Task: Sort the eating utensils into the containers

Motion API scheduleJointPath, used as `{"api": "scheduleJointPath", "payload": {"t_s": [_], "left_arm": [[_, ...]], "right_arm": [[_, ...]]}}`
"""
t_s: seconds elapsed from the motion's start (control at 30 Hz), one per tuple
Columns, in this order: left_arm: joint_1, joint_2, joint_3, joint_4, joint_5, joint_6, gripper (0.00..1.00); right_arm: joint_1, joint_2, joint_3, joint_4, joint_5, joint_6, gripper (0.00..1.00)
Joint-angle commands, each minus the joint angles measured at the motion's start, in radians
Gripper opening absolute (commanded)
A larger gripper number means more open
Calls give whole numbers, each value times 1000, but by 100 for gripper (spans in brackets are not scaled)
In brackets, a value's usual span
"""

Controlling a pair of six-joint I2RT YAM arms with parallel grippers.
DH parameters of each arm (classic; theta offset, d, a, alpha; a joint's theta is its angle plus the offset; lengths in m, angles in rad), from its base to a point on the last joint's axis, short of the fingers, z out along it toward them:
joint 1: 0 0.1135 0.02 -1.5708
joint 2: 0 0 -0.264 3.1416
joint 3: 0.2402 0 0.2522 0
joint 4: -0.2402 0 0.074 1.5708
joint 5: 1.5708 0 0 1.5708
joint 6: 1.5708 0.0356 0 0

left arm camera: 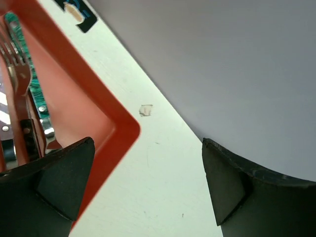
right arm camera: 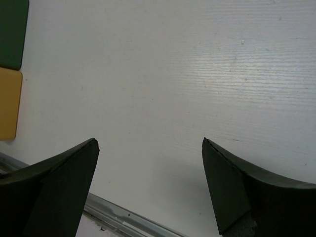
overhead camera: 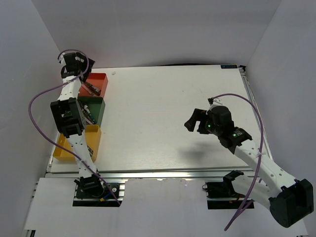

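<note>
Three bins stand in a column at the table's left: orange-red (overhead camera: 98, 81), dark green (overhead camera: 97, 106) and yellow (overhead camera: 92, 143). Utensils lie in the orange-red bin (overhead camera: 92, 88) and in the green bin (overhead camera: 89, 116); the left arm hides most of the yellow bin's inside. In the left wrist view, forks (left arm camera: 17, 61) and a teal patterned handle (left arm camera: 35, 91) lie inside the orange-red bin (left arm camera: 116, 129). My left gripper (overhead camera: 76, 63) (left arm camera: 148, 170) is open and empty above that bin's far corner. My right gripper (overhead camera: 194, 121) (right arm camera: 149, 168) is open and empty above bare table at mid-right.
A small white scrap (overhead camera: 114, 72) (left arm camera: 145, 110) lies on the table just beyond the orange-red bin. White walls close in the table's left, back and right. In the right wrist view the green bin (right arm camera: 12, 29), yellow bin (right arm camera: 9, 103) and the front metal rail (right arm camera: 123, 217) show.
</note>
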Motion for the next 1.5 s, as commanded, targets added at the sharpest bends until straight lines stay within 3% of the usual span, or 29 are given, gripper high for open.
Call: {"api": "scheduleJointPath", "payload": {"t_s": [0.0, 0.1, 0.13, 0.23, 0.27, 0.37, 0.4, 0.5, 0.63, 0.83, 1.0, 1.23, 1.4, 1.47], "left_arm": [[-36, -118, 65, -60, 22, 56, 98], [-90, -223, 68, -210, -70, 178, 98], [-128, -262, 56, -248, -183, 253, 98], [-199, -500, -131, -305, -395, 365, 98], [-266, -657, -291, -296, -440, 386, 98], [-328, -902, -533, -256, -545, 411, 98], [-331, -1053, -666, -256, -553, 412, 98], [-334, -1305, -840, -312, -596, 443, 98], [-334, -1508, -909, -463, -592, 505, 98], [-343, -1701, -922, -658, -594, 535, 98], [-346, -1766, -819, -779, -613, 506, 98], [-357, -1795, -796, -734, -627, 547, 98], [-357, -1618, -465, -765, -635, 594, 98], [-358, -1538, -247, -783, -646, 607, 98]], "right_arm": [[1, -19, 20, -4, 2, -28, 89], [3, -43, 46, -21, 2, -97, 89], [3, -65, 56, -34, 17, -117, 89], [3, -112, 114, -106, 146, -194, 89], [3, -123, 150, -129, 204, -223, 89], [4, -157, 210, -226, 271, -224, 89], [4, -168, 236, -254, 270, -230, 89], [7, -218, 246, -271, 261, -243, 89], [9, -316, 223, -300, 232, -287, 89], [9, -427, 246, -400, 272, -307, 89], [9, -473, 292, -485, 264, -304, 89], [9, -511, 307, -511, 230, -301, 89], [9, -435, 499, -581, 227, -324, 89], [9, -409, 638, -622, 229, -344, 89]]}}
